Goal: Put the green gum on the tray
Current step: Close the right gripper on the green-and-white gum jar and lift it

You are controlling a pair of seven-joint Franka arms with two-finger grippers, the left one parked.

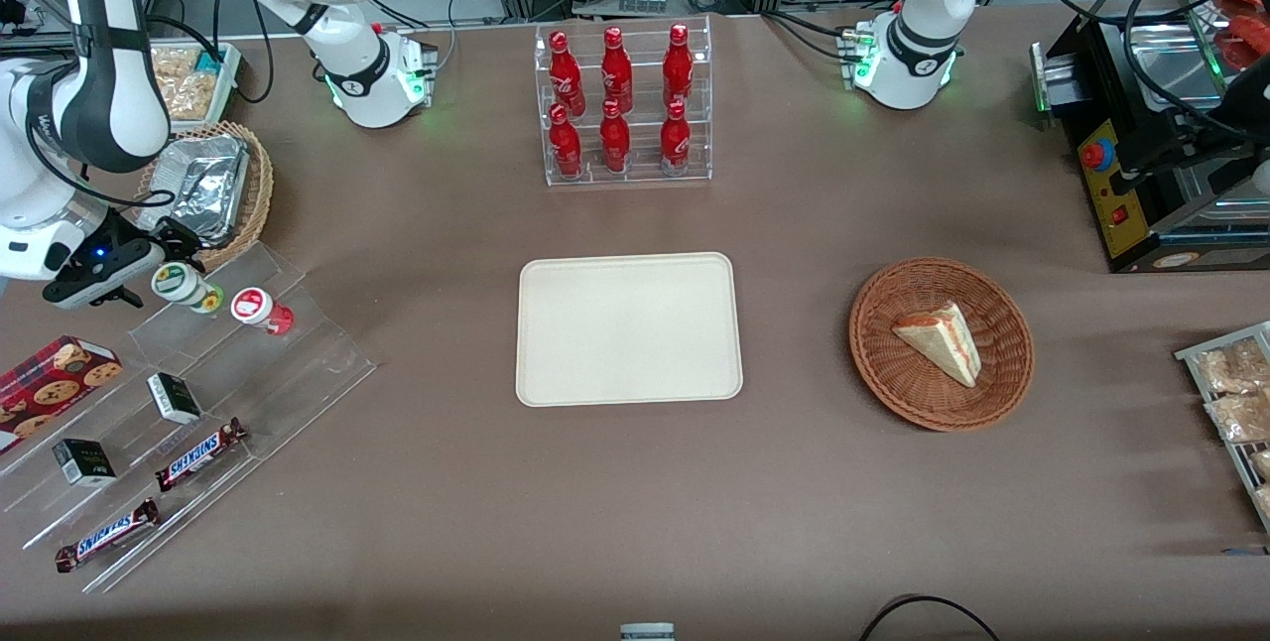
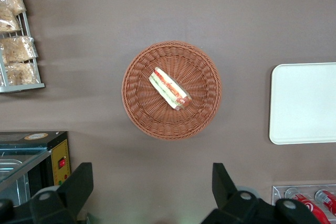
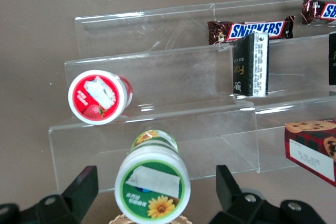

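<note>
The green gum [image 1: 185,287] is a small white bottle with a green label, lying on the top step of a clear stepped stand [image 1: 298,363]. Its green and yellow lid [image 3: 152,184] faces the wrist camera. My gripper [image 1: 159,269] is open at the lid end of the bottle, one finger [image 3: 79,187] on each side with a gap, not touching it. The red-lidded gum [image 1: 260,309] lies beside it on the next step down. The cream tray [image 1: 628,328] lies flat at the table's middle, bare, and also shows in the left wrist view [image 2: 304,103].
The stand also holds Snickers bars [image 1: 198,452], small dark boxes [image 1: 175,398] and a cookie box [image 1: 55,378]. A wicker basket with foil [image 1: 213,190] stands close to the gripper. A rack of red bottles [image 1: 620,105] and a basket with a sandwich [image 1: 941,343] flank the tray.
</note>
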